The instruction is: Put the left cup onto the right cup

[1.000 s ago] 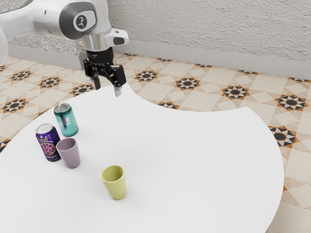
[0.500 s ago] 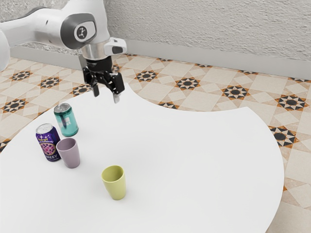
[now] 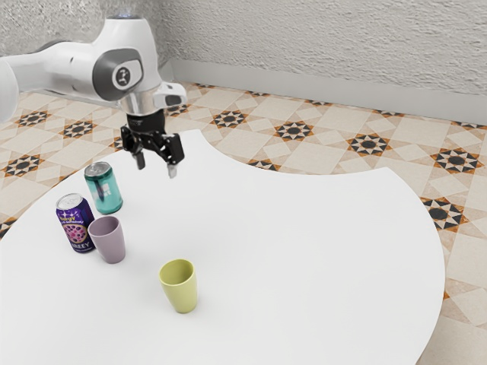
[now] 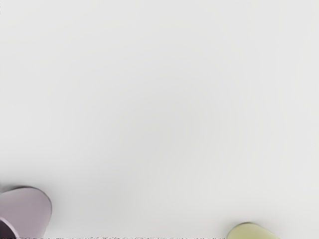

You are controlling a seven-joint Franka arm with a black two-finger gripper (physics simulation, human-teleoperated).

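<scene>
The exterior view takes in part of the round white table [image 3: 304,243], the arm, and the pincer [image 3: 156,166] hanging above the table's far edge, its fingers spread apart with nothing between them. The same view shows a teal can [image 3: 103,187] near the pincer, toward the exterior view's left, and a purple can [image 3: 75,222] past it.

The wrist view has bare table [image 4: 159,99] under the hand, with the rims of both cups cut off at its border.

The mauve cup [image 3: 107,239] [image 4: 22,211] stands upright, well apart from the pincer, just beside the purple can. The yellow-green cup [image 3: 179,285] [image 4: 251,231] stands upright farther from the pincer, apart from the mauve cup, toward the exterior view's right.
</scene>
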